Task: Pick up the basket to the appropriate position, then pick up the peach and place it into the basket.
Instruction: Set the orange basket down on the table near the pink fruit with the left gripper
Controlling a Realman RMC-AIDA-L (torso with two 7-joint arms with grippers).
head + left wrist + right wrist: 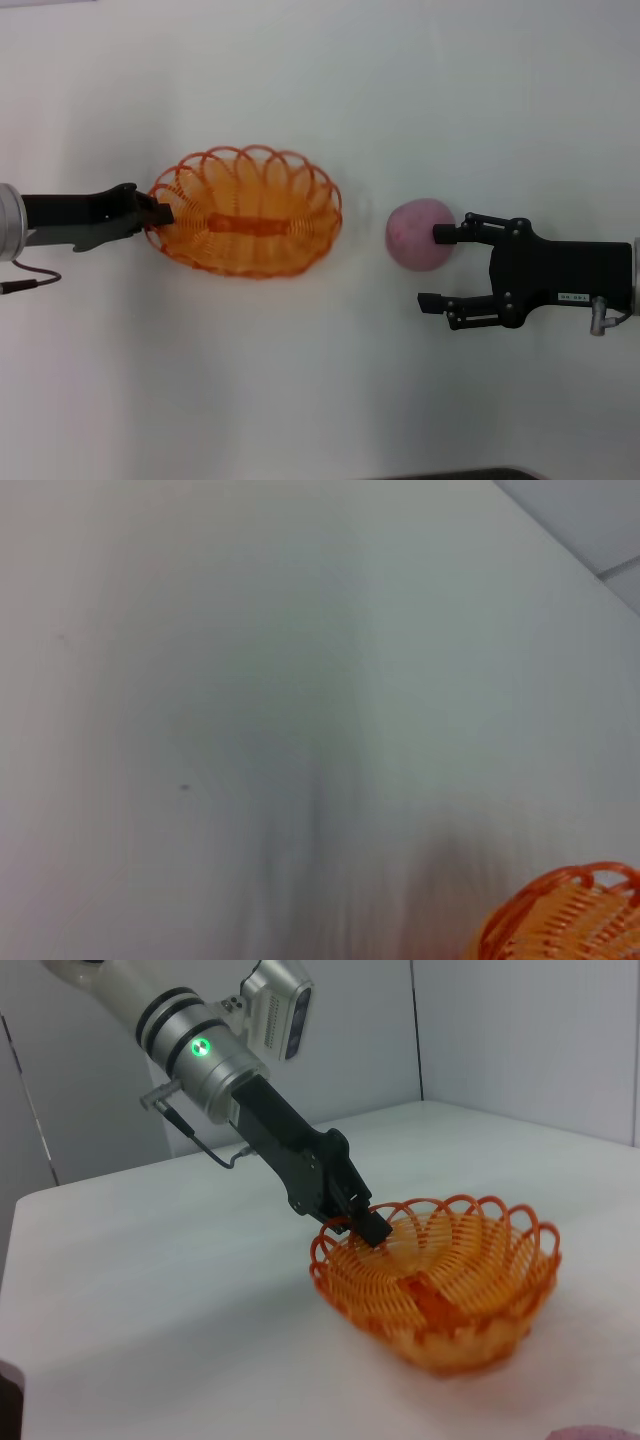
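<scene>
The orange openwork basket (245, 210) sits left of the table's centre. My left gripper (160, 212) is shut on its left rim; the right wrist view shows that gripper (362, 1222) pinching the rim of the basket (440, 1280). A part of the basket (565, 920) shows in the left wrist view. The pink peach (418, 235) lies on the table to the right of the basket. My right gripper (429, 267) is open and empty, level with the peach. Its upper fingertip (442, 234) overlaps the peach's right side. A sliver of the peach (600, 1433) shows in the right wrist view.
The white table (300, 390) carries nothing else in view. A dark cable (30, 280) hangs from my left wrist. Grey walls (520, 1030) stand behind the table's far edge. A dark strip (460, 474) marks the table's near edge.
</scene>
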